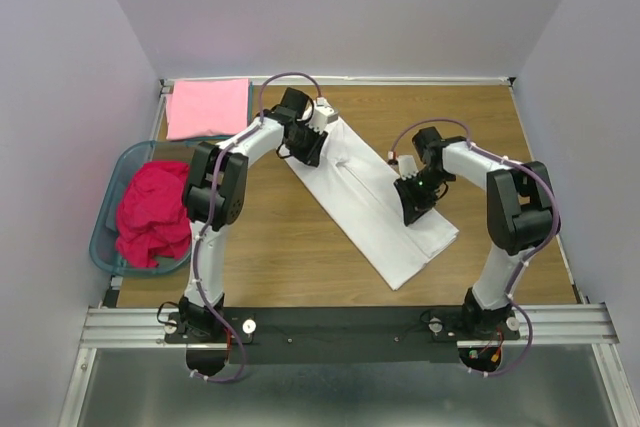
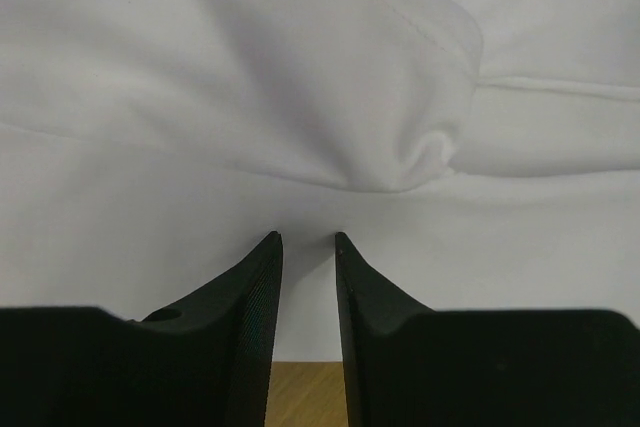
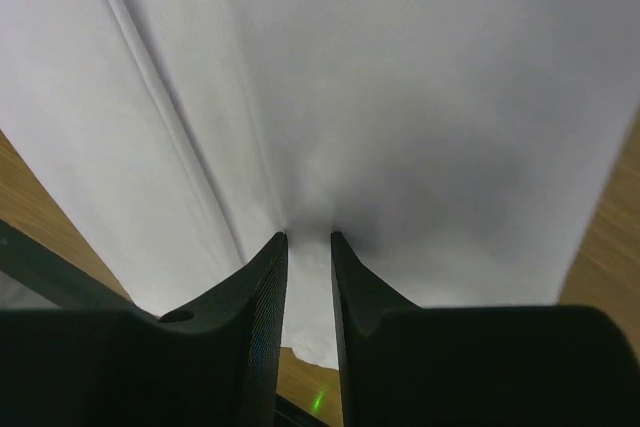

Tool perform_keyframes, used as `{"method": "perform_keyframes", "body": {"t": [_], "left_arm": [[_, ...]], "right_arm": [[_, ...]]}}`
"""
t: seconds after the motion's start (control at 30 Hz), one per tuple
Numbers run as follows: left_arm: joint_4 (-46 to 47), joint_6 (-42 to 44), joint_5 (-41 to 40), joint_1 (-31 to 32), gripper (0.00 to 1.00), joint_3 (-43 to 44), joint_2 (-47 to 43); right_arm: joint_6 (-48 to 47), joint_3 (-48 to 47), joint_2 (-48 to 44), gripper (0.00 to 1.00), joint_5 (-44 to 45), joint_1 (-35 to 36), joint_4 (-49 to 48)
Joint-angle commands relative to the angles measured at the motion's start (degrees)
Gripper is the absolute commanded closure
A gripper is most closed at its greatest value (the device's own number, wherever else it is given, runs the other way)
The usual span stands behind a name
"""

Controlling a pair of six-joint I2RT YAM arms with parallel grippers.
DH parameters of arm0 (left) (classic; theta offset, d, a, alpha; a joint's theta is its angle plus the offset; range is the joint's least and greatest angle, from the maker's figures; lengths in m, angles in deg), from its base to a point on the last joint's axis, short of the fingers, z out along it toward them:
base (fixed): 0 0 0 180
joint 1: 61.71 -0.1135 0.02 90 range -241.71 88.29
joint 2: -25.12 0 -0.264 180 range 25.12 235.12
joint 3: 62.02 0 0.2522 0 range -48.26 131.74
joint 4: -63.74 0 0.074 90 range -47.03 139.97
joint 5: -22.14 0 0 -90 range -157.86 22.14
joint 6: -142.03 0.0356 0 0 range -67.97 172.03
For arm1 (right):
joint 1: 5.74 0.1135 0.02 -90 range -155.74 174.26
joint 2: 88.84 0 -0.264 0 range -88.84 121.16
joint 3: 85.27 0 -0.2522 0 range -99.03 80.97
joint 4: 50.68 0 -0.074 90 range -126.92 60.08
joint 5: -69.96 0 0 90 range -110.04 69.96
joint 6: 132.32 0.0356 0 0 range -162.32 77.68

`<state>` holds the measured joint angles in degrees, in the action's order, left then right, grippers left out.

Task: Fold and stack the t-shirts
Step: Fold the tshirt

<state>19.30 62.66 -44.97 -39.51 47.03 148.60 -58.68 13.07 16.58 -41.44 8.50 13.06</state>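
- Currently, I see the left pincer (image 2: 308,236) at the white t-shirt (image 1: 375,207); I cannot tell its grip.
- The right pincer (image 3: 308,235) is at that shirt's fabric; I cannot tell its grip either.

Left wrist view: white t-shirt (image 2: 250,77) runs off the top and both sides. There's a slim gap at the left gripper (image 2: 308,239) tips; can't tell if cloth is pinched. Same for the right gripper (image 3: 308,237); the shirt is cut off there too and the folds are blurred. Top view: both grippers' fingertips are hidden under their own wrists, over the white t-shirt. Left of the white t-shirt, the left arm (image 1: 215,187) covers part of the red t-shirt (image 1: 150,212) and the basket (image 1: 103,230) rim. Basket floor hidden.
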Motion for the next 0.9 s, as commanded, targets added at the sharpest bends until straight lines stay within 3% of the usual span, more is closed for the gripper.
{"method": "perform_keyframes", "body": {"t": [0.0,0.1,0.27,0.37,0.6,0.87], "left_arm": [[-1.7,0.6,-3.6,-0.2,0.65,4.8,4.8],[-5.3,1.8,-4.7,-0.2,0.65,12.5,9.7],[-13.6,4.0,-3.6,-0.3,0.65,36.7,23.9],[-10.4,4.5,-1.7,-0.3,0.62,41.6,24.7],[5.0,2.1,2.3,-0.5,0.54,25.0,5.2],[5.4,-3.0,9.7,-0.1,0.56,11.0,0.7]], "right_arm": [[1.6,4.0,0.3,0.69,-2.1,3.8,-2.8],[3.2,5.4,1.2,0.69,-5.1,7.6,-3.6],[6.0,2.3,1.9,0.63,-16.6,13.3,-3.8],[6.7,-1.8,-1.4,0.58,-21.5,14.1,-3.0],[7.0,-8.6,-5.0,0.56,-18.8,11.5,-3.4],[9.3,-13.6,2.8,0.60,-9.8,8.9,-8.8]]}}
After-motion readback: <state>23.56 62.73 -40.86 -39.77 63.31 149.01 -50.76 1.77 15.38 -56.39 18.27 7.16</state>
